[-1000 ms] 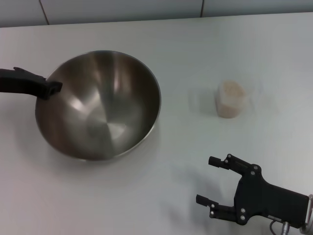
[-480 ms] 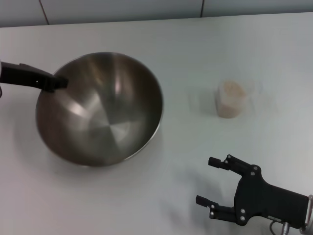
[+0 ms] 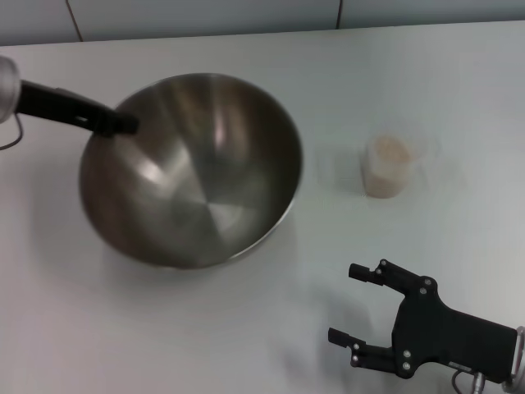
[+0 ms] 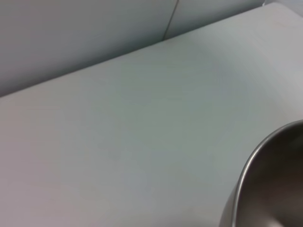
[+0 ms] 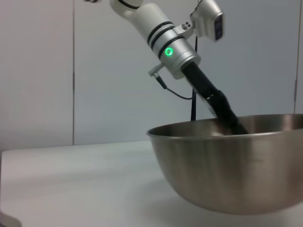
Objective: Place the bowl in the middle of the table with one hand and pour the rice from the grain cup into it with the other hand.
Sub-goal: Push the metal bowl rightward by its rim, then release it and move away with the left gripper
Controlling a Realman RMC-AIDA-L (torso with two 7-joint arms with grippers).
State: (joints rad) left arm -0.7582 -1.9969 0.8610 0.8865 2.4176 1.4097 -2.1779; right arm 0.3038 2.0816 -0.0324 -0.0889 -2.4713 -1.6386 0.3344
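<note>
The large steel bowl (image 3: 193, 176) is left of the table's (image 3: 271, 328) middle, tilted, with its rim held at the far left by my left gripper (image 3: 115, 123), which is shut on it. The right wrist view shows the bowl (image 5: 236, 165) side-on with the left gripper (image 5: 232, 124) on its rim. The left wrist view shows only an edge of the bowl (image 4: 265, 184). The clear grain cup (image 3: 387, 168) stands to the right, filled with pale rice (image 3: 389, 151). My right gripper (image 3: 344, 302) is open and empty near the front right, short of the cup.
A grey wall (image 3: 246, 16) runs behind the table's far edge. The left arm (image 5: 165, 35) reaches down from above the bowl. White tabletop lies between bowl and cup.
The left gripper has carried the bowl to the right and slightly farther back, tilting it. The right gripper and the grain cup have not moved.
</note>
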